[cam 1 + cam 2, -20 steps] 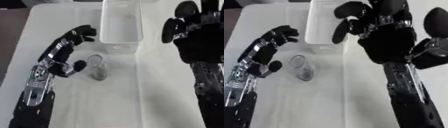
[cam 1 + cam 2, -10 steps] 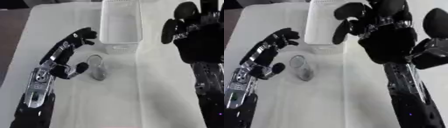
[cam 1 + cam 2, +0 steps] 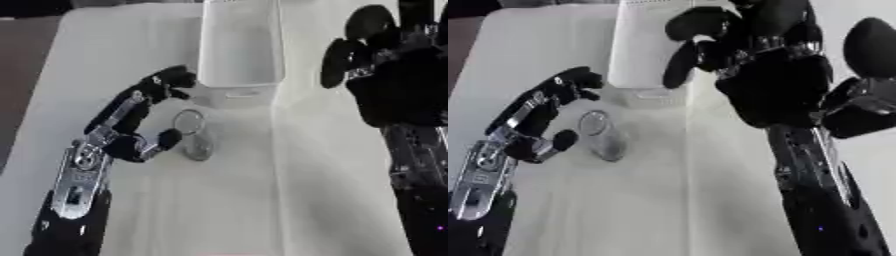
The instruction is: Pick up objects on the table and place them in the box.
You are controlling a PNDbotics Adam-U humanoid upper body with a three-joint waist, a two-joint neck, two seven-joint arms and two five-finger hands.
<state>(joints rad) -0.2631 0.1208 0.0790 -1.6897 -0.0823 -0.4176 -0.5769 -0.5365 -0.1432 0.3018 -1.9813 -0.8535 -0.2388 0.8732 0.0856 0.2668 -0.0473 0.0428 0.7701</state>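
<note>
A clear glass cup [image 3: 193, 135] stands on the white table [image 3: 332, 200], just in front of the white box [image 3: 238, 45]. My left hand [image 3: 131, 125] is beside the cup on its left, open, with the thumb [image 3: 164, 139] close to the cup's near side and the fingers [image 3: 171, 80] arched above and behind it. It is not closed on the cup. My right hand [image 3: 776, 75] hangs high over the table's right side, close to the camera, its fingers spread and holding nothing.
The white box is a long rectangular bin running away from me at the table's far middle. A dark floor strip [image 3: 22, 85] shows past the table's left edge. Bare table lies in front of the cup.
My left hand has moved down a little. The cup and right hand have not moved.
</note>
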